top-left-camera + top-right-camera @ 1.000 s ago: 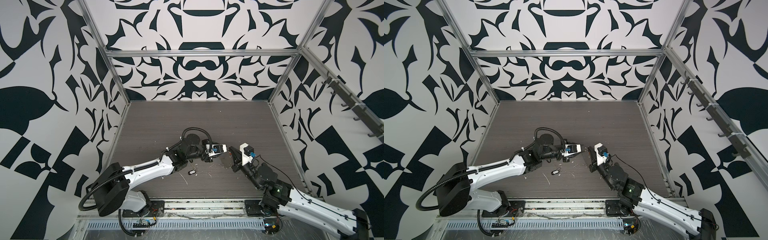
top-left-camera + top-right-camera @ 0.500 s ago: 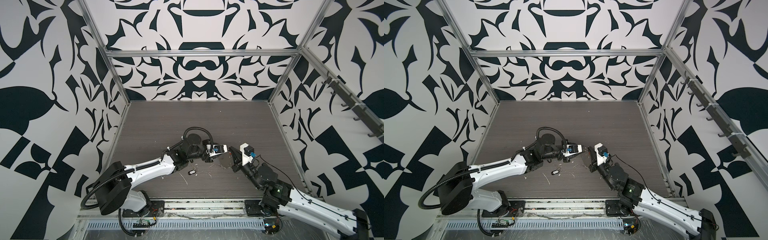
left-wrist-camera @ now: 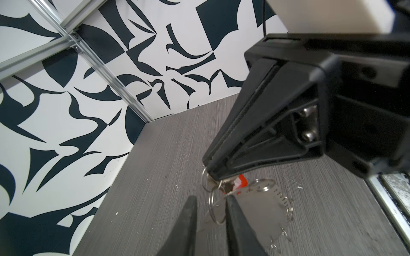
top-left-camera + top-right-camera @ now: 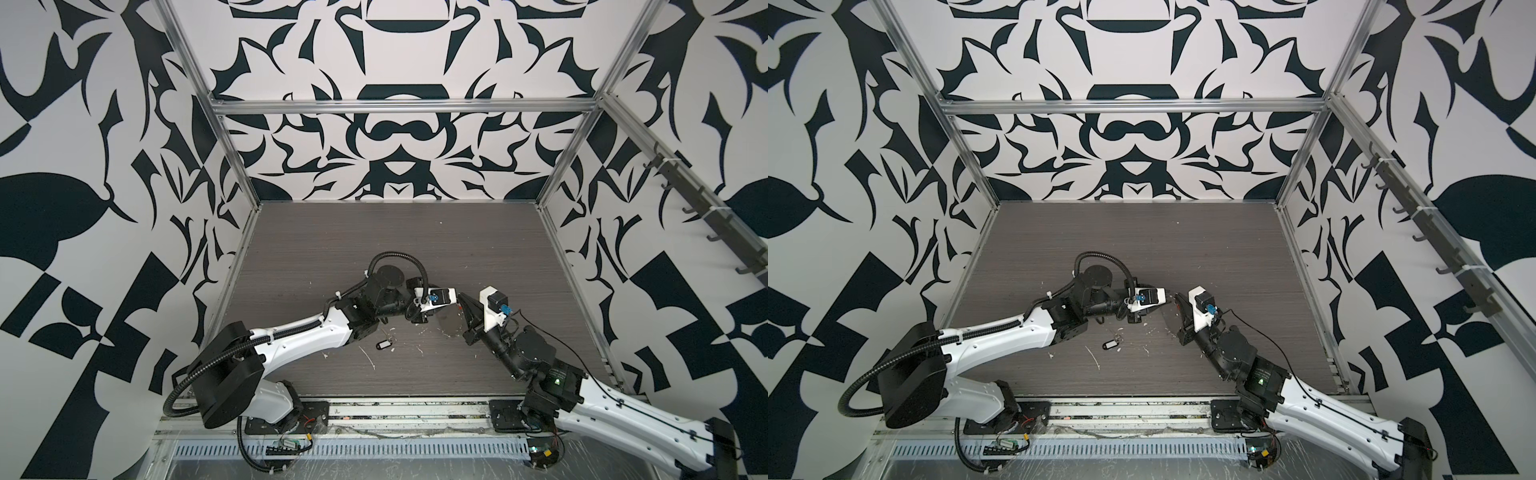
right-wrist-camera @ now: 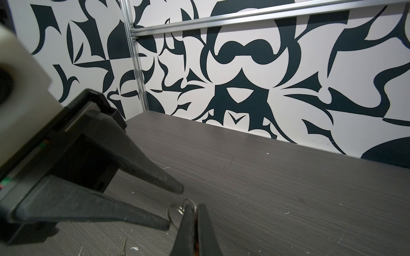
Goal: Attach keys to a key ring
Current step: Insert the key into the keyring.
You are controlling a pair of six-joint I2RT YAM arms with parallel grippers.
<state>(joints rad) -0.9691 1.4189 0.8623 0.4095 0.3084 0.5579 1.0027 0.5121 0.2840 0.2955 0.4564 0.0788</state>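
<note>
- right hand [image 3: 210,174] is pressed together, pinching the red-tag keys [image 3: 241,182] at the tag end; a small split ring [image 5: 180,208] pokes out past its tip.
- left hand [image 3: 210,198] is spread with nothing between the fingers; one fingertip [image 5: 165,224] sits right at that split ring.
- key ring [image 3: 255,212] is just beside the right hand's tip. Can't tell if it lies flat on the worktop [image 4: 374,249] or hangs.
- black-tag keys [image 4: 383,344] lie loose on the worktop beside the left arm, apart from both hands.
- risk: left hand closes off-centre on the thin split ring, so the ring skates off the fingertip or twists the bunch in the right hand's pinch.
- risk: the pinch is at the very tip, on what looks like slick plastic; a sideways pull from the left hand probably drags the bunch out and drops it.
- risk: hands are nearly tip to tip, so a small overshoot means a finger collision.
- risk: key ring is thin and near see-through; a nudge likely shifts it, and the rim loops stop lining up.
- black-tag keys not started yet.
</note>
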